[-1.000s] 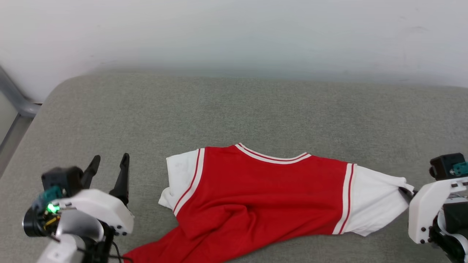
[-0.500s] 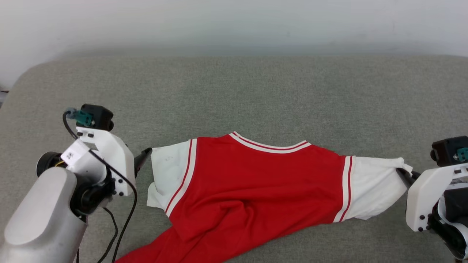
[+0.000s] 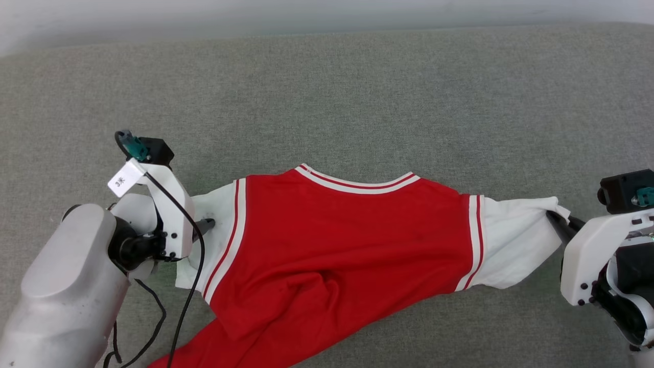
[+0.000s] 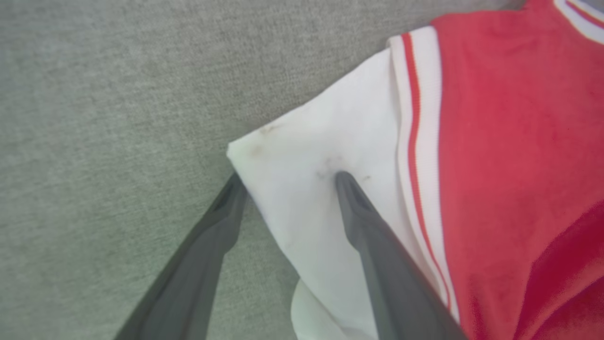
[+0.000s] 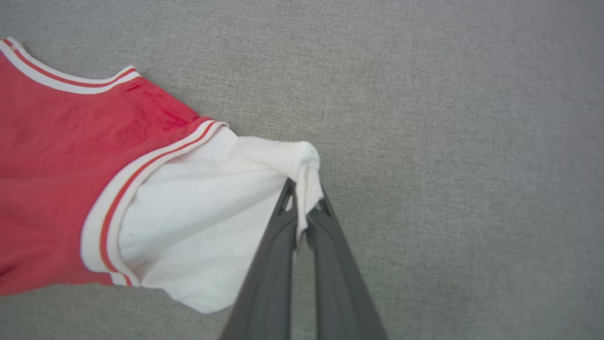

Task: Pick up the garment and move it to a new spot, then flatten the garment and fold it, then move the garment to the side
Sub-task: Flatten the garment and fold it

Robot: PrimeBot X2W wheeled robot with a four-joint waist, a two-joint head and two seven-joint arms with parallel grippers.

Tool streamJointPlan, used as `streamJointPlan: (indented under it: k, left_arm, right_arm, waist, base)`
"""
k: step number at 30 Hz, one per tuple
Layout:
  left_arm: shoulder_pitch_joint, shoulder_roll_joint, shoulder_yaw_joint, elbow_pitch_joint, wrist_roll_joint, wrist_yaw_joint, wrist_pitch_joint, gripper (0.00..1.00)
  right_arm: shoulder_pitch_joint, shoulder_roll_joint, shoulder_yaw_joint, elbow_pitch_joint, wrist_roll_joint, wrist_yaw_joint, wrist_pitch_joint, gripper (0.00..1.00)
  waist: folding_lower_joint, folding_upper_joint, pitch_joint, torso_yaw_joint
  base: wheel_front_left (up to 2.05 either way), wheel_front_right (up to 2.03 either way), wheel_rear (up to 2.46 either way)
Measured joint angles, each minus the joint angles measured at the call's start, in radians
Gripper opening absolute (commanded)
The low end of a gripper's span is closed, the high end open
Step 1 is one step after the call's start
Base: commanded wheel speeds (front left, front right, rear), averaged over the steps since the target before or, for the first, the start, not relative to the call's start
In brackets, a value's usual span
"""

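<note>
A grey woven cushion (image 3: 327, 92) stretched wide across the space, its cloth finely textured, and a pale wall (image 3: 153, 13) ran along its far edge.

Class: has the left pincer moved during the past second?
Yes: the left pincer came rightward to the red jersey shirt, from beside its white sleeve to straddling the sleeve's corner.

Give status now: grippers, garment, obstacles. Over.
Left gripper open astride garment sleeve. Right gripper shut on other sleeve. Garment rumpled, unfolded. No obstacle seen.
</note>
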Motion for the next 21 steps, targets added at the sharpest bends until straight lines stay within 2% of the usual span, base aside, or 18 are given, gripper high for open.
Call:
streamJointPlan:
  k: [2,8,16,21]
  left_arm:
    - [-0.019,-0.008,-0.014,0.022,0.001,-0.004,0.016,0.0]
    - [-0.055,-0.032,-0.043,0.073,0.012,-0.013,-0.004,0.0]
    - [-0.114,-0.01,-0.081,0.08,0.095,-0.021,-0.187,0.0]
    - [-0.197,0.007,-0.081,0.067,0.148,-0.021,-0.302,0.0]
  right_arm:
    - [-0.005,0.001,-0.004,0.001,0.0,0.0,-0.003,0.0]
    - [-0.025,0.002,-0.007,0.007,0.002,0.0,-0.021,0.0]
    - [-0.076,-0.015,-0.007,0.052,-0.013,0.0,-0.101,0.0]
    - [-0.156,-0.049,0.016,0.118,-0.027,0.0,-0.137,0.0]
  waist:
    - [0.0,0.0,0.008,-0.001]
    - [0.0,0.0,0.013,0.003]
    - [0.0001,0.0,-0.037,0.017]
    - [0.0,0.0,-0.079,0.032]
  base:
    - [0.0,0.0,0.0]
    - [0.0,0.0,0.0]
    - [0.0,0.0,0.0]
    - [0.0,0.0,0.0]
